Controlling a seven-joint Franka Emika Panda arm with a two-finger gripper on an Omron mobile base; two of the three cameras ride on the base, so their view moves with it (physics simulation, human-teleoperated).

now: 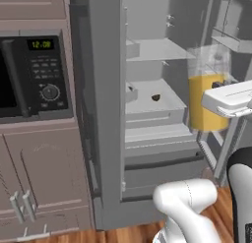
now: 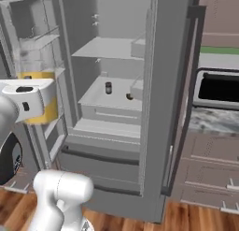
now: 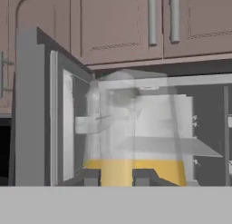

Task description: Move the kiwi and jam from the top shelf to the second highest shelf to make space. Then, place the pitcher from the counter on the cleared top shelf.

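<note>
Pitcher (image 1: 206, 97) first: your gripper (image 3: 117, 178) is clamping its jaws on it, and you are holding it up in front of the open fridge, its yellow lower half and clear top showing in the hand view. Kiwi (image 1: 155, 97) and jam (image 2: 108, 88) are both sitting on the second highest shelf (image 1: 157, 107), the kiwi nearer the front. You are facing the top shelf (image 2: 105, 50), which is lying bare just above them.
</note>
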